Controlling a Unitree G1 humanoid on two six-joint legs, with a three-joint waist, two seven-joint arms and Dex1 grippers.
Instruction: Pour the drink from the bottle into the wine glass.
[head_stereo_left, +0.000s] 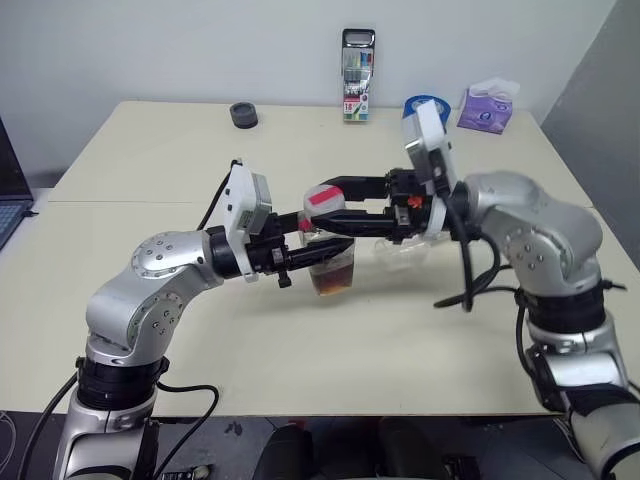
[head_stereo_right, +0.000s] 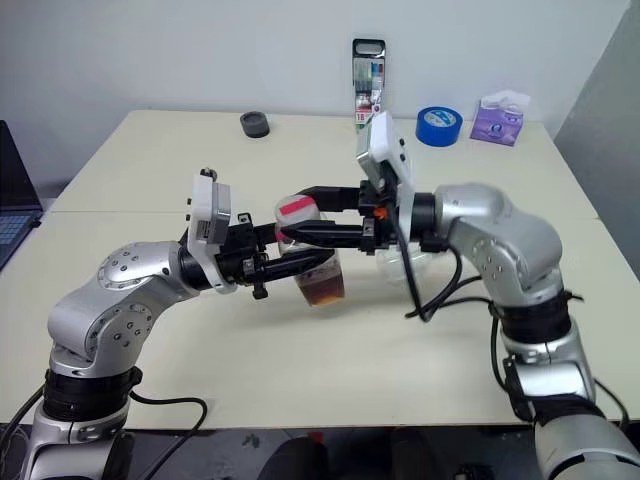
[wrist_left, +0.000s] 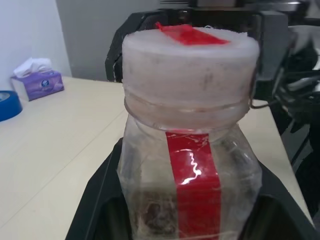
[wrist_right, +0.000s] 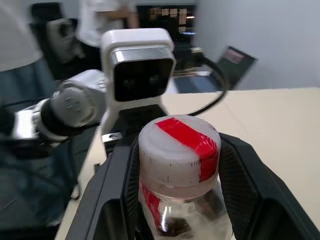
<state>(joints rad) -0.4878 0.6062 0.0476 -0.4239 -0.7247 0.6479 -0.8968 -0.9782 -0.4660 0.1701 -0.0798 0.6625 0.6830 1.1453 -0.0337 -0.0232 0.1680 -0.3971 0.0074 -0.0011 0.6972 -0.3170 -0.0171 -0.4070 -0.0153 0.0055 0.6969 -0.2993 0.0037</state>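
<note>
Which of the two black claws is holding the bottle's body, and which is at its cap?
The left gripper is shut on the bottle body; the right gripper straddles the cap.

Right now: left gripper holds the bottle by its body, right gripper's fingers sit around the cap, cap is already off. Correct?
Not quite. The cap is on the bottle, as the right wrist view shows. The rest stands: the left gripper holds the bottle's body, and the right gripper has its fingers around the cap.

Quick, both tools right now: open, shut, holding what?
Left tool: shut on the bottle, gripping its body.
Right tool: fingers either side of the cap; shut on it.
</note>
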